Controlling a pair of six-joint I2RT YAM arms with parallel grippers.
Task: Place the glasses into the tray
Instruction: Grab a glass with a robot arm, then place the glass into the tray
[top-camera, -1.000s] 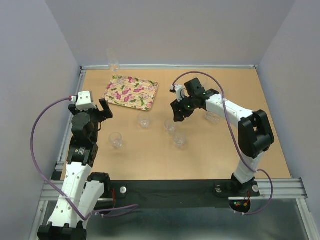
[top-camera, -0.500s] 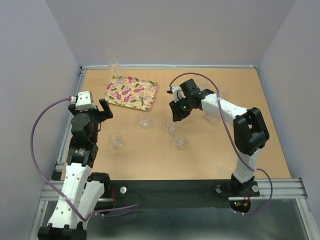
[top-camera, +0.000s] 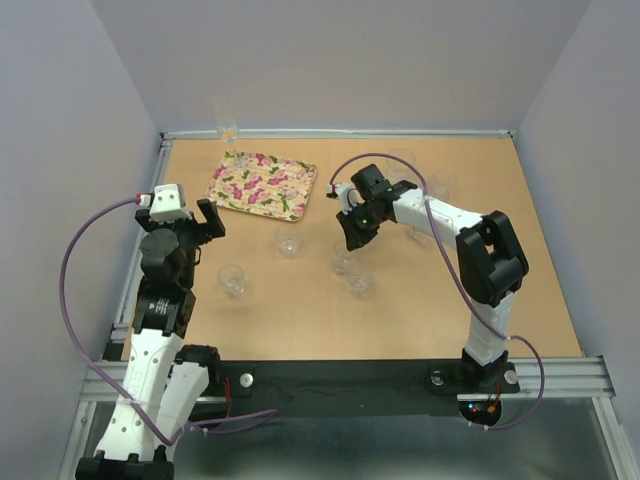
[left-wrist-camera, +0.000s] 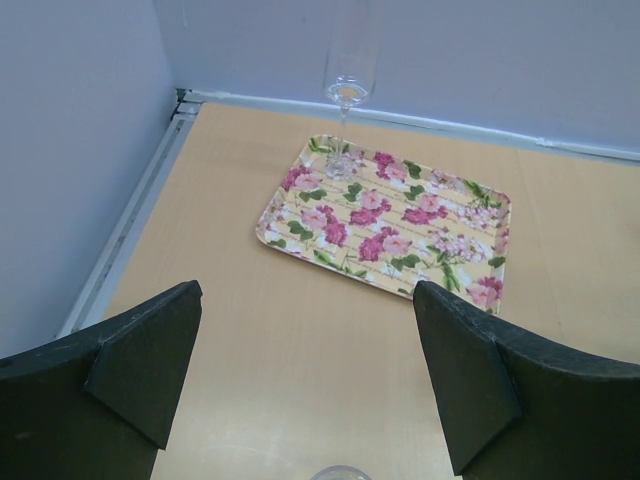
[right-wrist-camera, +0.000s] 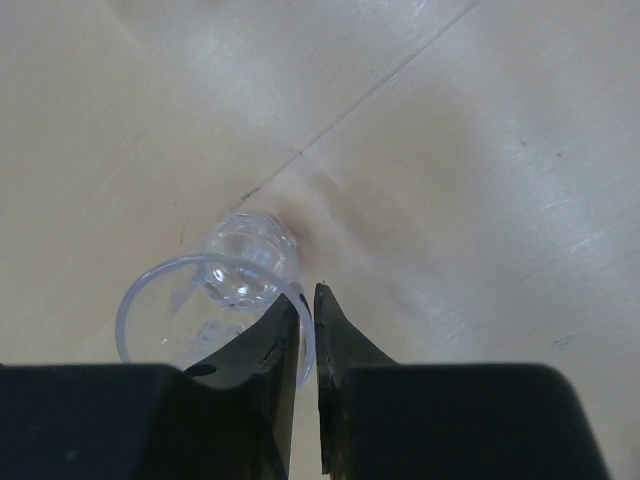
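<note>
Off the tray's (left-wrist-camera: 400, 215) near right corner, on the pale wood-grain counter (top-camera: 420, 310), my right hand (right-wrist-camera: 308, 300) has its black fingers almost together. They pinch the thin wall of a small clear glass (right-wrist-camera: 215, 290) with a thick round base. My left hand (left-wrist-camera: 306, 290) hangs spread wide on the tray's near side. The flat, floral, round-cornered tray carries a tall slender flute (left-wrist-camera: 346, 90) at its far corner.

Cream-yellow tray (left-wrist-camera: 400, 225), pink-flowered, green-leaved
</note>
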